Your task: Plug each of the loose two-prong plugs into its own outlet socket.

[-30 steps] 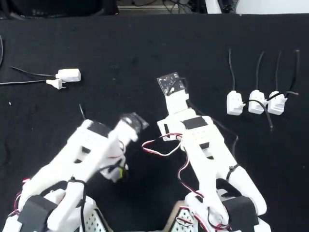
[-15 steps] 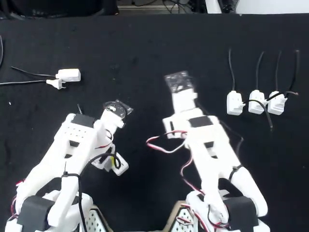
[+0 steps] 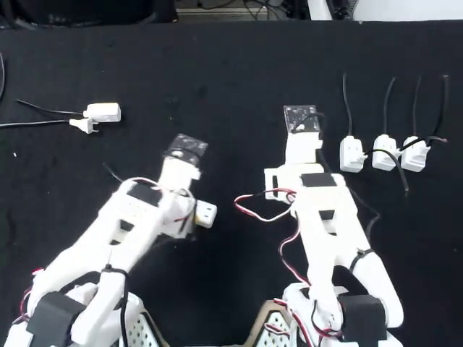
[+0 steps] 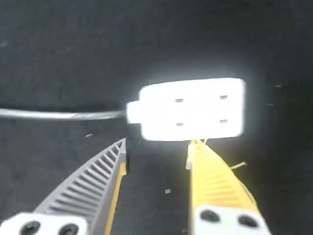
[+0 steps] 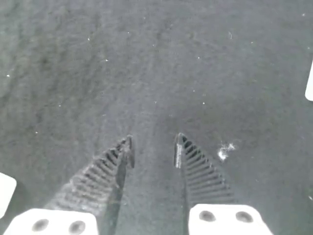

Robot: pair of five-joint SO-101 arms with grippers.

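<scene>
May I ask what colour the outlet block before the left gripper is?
Outlet block: white, best in left wrist view.

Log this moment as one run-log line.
left gripper: open, at socket block | right gripper: open, over black cloth | held: nothing

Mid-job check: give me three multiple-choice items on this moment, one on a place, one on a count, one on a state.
1. Where does the row of white blocks lie?
A. at the right of the table
B. between the arms
C. under the left arm

2. How many blocks are in that row?
A. two
B. three
C. five

3. How is the left hand?
A. shut on a cord
B. open, empty
C. shut on a block

1 A: the high view shows it at the right.
2 B: three stand side by side.
3 B: its jaws stand apart, short of the white socket block.
</scene>
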